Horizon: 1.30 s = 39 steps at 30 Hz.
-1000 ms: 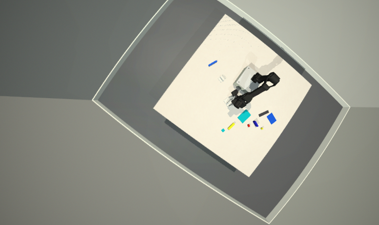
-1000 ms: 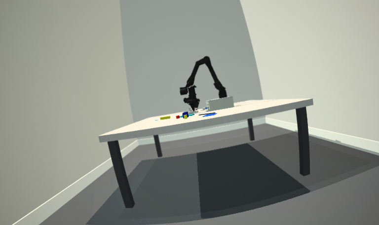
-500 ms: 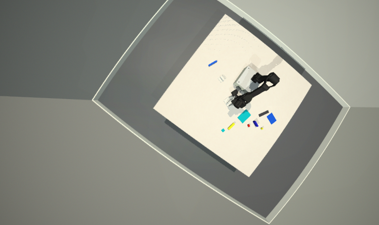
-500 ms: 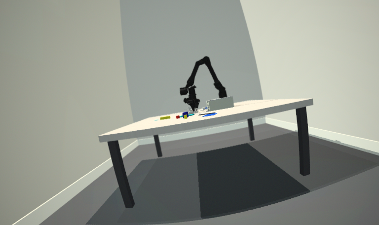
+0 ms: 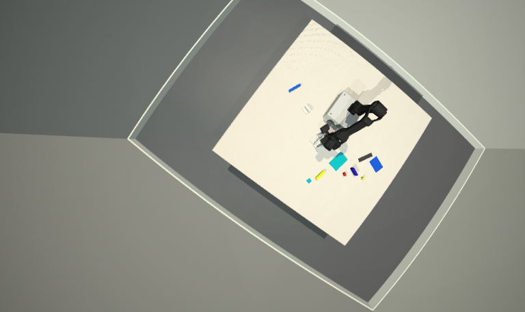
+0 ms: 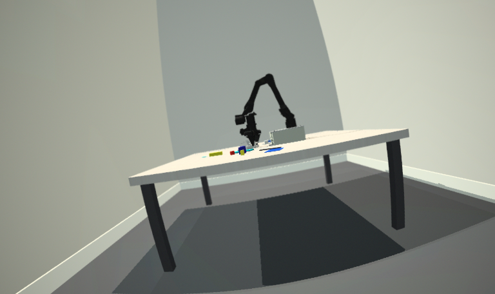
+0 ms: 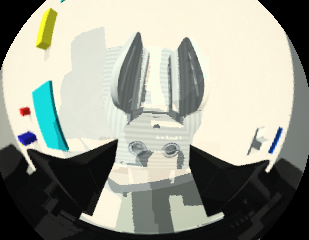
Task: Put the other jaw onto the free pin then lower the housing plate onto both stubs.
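White housing plate grasped between black jaws, gear teeth out of sight, pins hard to discern

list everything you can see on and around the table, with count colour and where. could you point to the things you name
square-cornered table [image 5: 271,138] [image 6: 328,145]: one, pale top with dark legs, on grey floor
large box-shaped block [image 5: 340,107] [image 6: 288,135]: one, pale grey, beside the arm's base
two-jawed assembly with plate [image 7: 156,125]: one, whitish, at the gripper
small slotted part [image 5: 307,108]: one, white, near the blue bar
bar [image 5: 294,87] [image 7: 276,140]: one, blue, past the slotted part
flat rectangles: two, cyan [image 5: 338,161] [image 7: 48,117] and blue [image 5: 376,164]
strip [image 5: 365,157]: one, dark grey, between them
blocks: five, yellow bar, small cyan, red, dark blue, small yellow, beyond the cyan rectangle
arm [image 5: 356,127] [image 6: 269,77]: one, black
gripper [image 7: 153,146]: one, black, shut on the assembly's plate
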Motion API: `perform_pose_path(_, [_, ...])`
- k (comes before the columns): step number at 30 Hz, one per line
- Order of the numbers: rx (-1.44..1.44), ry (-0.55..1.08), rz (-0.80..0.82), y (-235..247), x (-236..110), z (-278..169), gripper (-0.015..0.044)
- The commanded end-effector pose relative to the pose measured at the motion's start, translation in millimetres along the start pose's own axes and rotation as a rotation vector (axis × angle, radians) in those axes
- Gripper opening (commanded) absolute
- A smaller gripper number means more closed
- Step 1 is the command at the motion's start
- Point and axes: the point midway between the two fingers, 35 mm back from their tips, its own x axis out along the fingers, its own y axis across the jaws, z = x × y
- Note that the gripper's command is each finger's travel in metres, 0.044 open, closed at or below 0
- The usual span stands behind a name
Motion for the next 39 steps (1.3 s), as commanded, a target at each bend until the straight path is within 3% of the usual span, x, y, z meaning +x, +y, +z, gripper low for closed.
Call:
perform_pose_path(1, [0.002,-0.002,-0.005,-0.6,2.0,0.2,0.0351])
perform_pose_path(39, [-0.002,-0.002,-0.005,-0.7,9.4,0.1,0.0351])
